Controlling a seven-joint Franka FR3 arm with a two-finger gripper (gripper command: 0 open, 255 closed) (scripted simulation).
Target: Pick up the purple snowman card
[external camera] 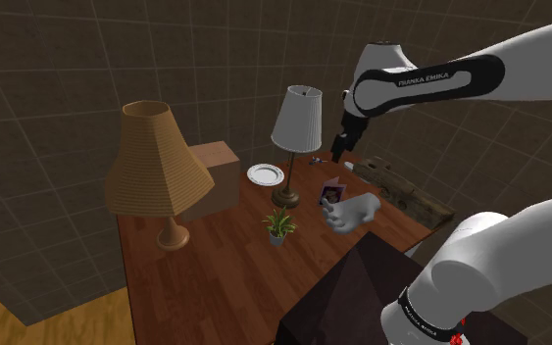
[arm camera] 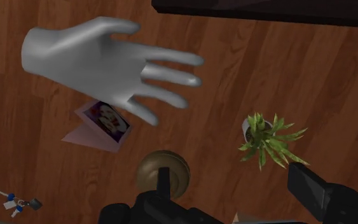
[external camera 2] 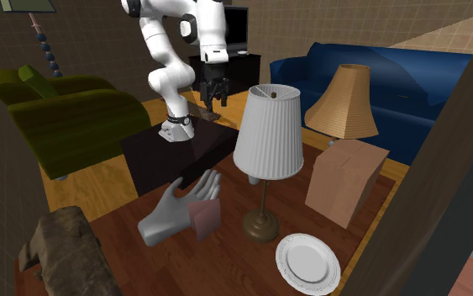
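– Gripper (external camera: 340,147) hangs high over the wooden table (external camera: 225,265), upper right of centre in the shoulder view. Its fingers are spread apart with nothing between them. Where's the card?

– The purple snowman card (external camera: 331,192) stands folded like a tent on the table, just right of centre in that view, right against the grey hand model (external camera: 354,211). Seen from the wrist camera, the edge of the model's palm reaches the card's edge. I can't tell whether they touch.

– That's my worry. On a straight descent, one finger would likely strike the model before reaching the card.

– The card also looks thin and light. A nudge could tip it flat, and then I judge the jaws would have no edge to close on.

– What about the white-shaded lamp (external camera 2: 268,130)?

– Its round base (arm camera: 152,167) sits near the card, and the shade stands tall at the second exterior view's centre. An arm sweeping low across could clip it.

– The potted plant (arm camera: 266,133) and the keys (arm camera: 15,202)?

– Both are well apart from the card, so I think they're less of a concern.
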